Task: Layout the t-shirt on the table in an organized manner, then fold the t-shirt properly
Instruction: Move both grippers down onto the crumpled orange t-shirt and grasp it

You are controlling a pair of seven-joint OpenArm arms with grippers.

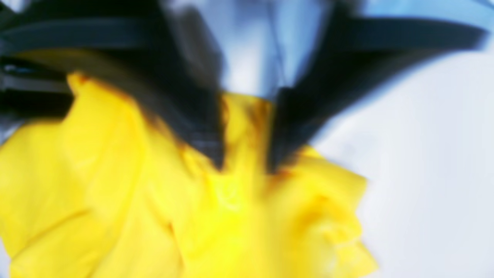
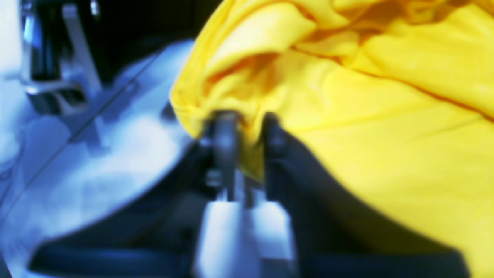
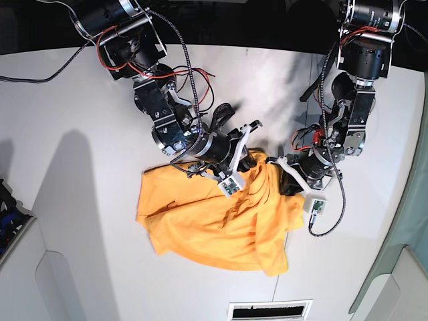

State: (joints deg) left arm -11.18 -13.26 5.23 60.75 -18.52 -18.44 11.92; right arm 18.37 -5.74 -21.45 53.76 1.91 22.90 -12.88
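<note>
The orange-yellow t-shirt (image 3: 214,224) lies crumpled on the white table (image 3: 80,134), with one bunched edge lifted between the two arms. In the base view my right gripper (image 3: 249,158) comes in from the left and my left gripper (image 3: 277,164) from the right, close together at the shirt's raised upper right part. In the left wrist view, my left gripper (image 1: 245,154) is partly open, closing on a fold of the t-shirt (image 1: 193,216). The right wrist view is similar: my right gripper (image 2: 247,127) is slightly open, closing on a bunched edge of the t-shirt (image 2: 386,135).
A thin dark seam (image 3: 275,289) runs across the table below the shirt. A dark object (image 3: 8,208) sits at the left edge, and a vent grille (image 3: 269,311) at the front edge. Red and black cables (image 3: 190,77) hang along both arms.
</note>
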